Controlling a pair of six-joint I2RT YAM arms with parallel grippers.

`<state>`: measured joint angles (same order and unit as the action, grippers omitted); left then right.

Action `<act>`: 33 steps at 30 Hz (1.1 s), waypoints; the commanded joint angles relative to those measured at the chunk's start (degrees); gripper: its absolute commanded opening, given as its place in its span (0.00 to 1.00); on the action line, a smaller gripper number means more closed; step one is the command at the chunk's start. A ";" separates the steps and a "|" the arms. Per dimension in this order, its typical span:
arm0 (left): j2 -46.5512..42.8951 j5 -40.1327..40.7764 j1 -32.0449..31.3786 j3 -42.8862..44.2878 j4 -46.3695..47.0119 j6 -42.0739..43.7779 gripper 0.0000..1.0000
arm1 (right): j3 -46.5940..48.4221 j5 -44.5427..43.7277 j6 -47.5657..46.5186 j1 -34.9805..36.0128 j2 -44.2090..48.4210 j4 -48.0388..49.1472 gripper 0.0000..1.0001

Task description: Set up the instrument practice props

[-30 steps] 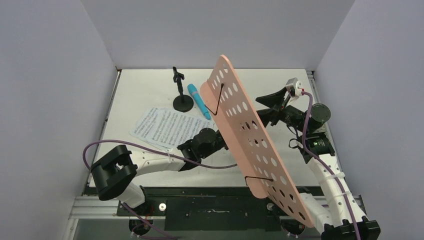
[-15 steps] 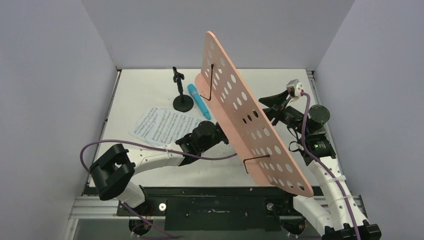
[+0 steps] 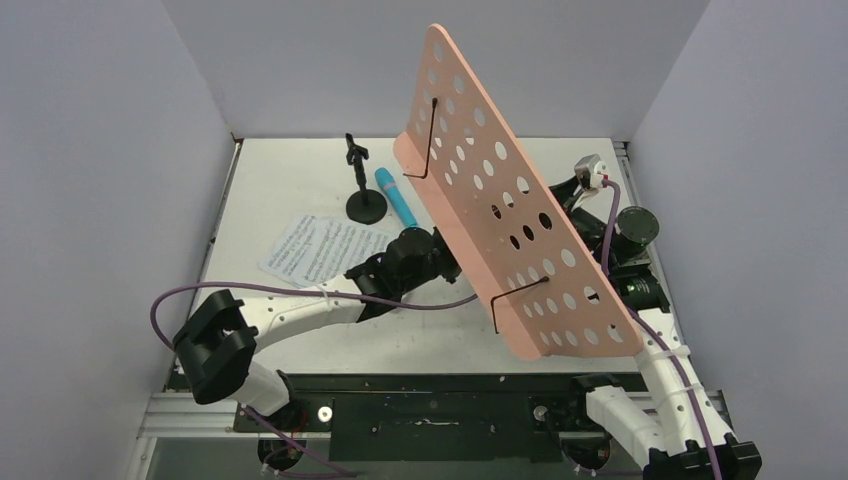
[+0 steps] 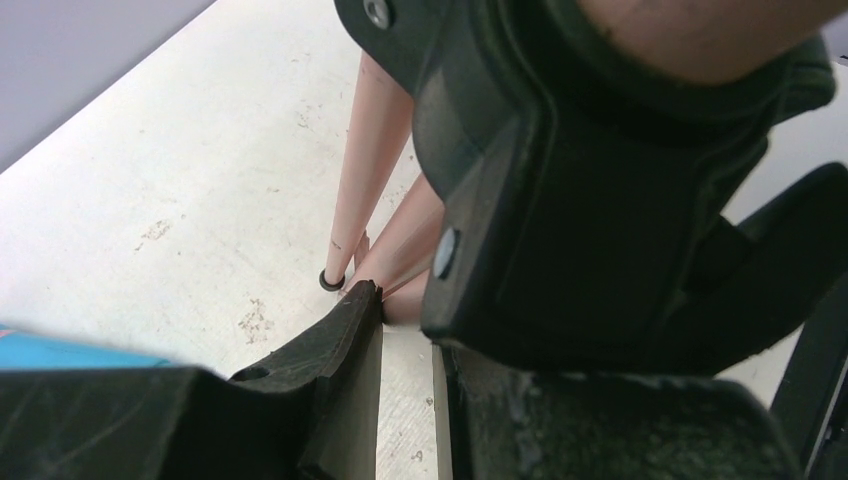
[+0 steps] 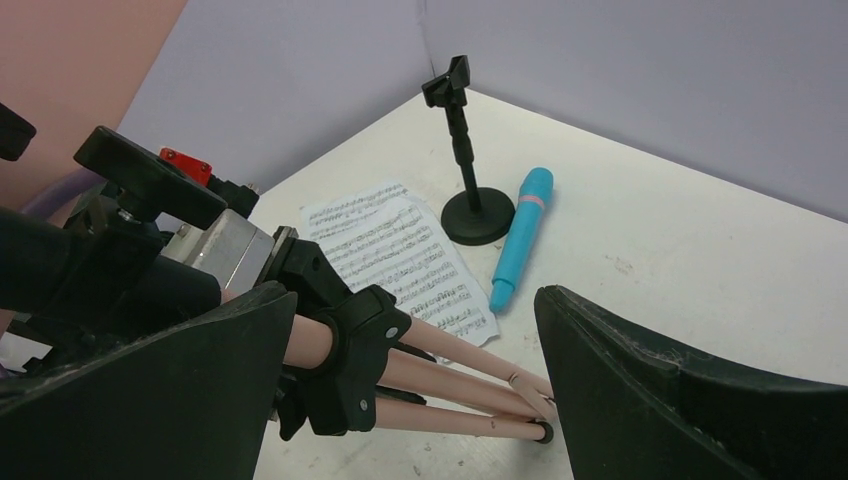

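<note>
White tabletop (image 3: 290, 180), grey walls (image 3: 100, 150) on three sides. Pink stand (image 3: 500, 220) is tilted, perforated end high over centre-right. Its legs (image 5: 470, 375) are folded together with tips down by the tabletop, contact unclear. Left pincer (image 4: 408, 340) clenched on the stand at the black leg hub (image 5: 350, 360). Right pincer (image 5: 415, 300) released, spread wide, near the folded legs. Sheets (image 3: 320, 250) flat, left of centre. Mic stand (image 3: 365, 200) upright at the far side. Blue mic (image 3: 397, 196) lies just beside its base.
</note>
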<state>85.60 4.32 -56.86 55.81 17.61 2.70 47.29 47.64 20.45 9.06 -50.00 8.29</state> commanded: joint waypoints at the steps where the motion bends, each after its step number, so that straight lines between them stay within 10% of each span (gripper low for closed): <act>1: -5.06 -2.69 0.43 5.60 -0.26 -8.57 0.00 | 2.19 3.18 1.14 0.52 -0.35 4.47 0.94; 33: -7.91 -10.03 1.71 8.33 -6.27 -11.15 0.00 | 4.76 13.78 3.42 1.14 1.42 7.58 0.96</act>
<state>82.06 0.19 -54.94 58.13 7.94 -2.68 50.52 58.17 20.78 9.52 -49.10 8.67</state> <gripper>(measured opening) 0.183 0.963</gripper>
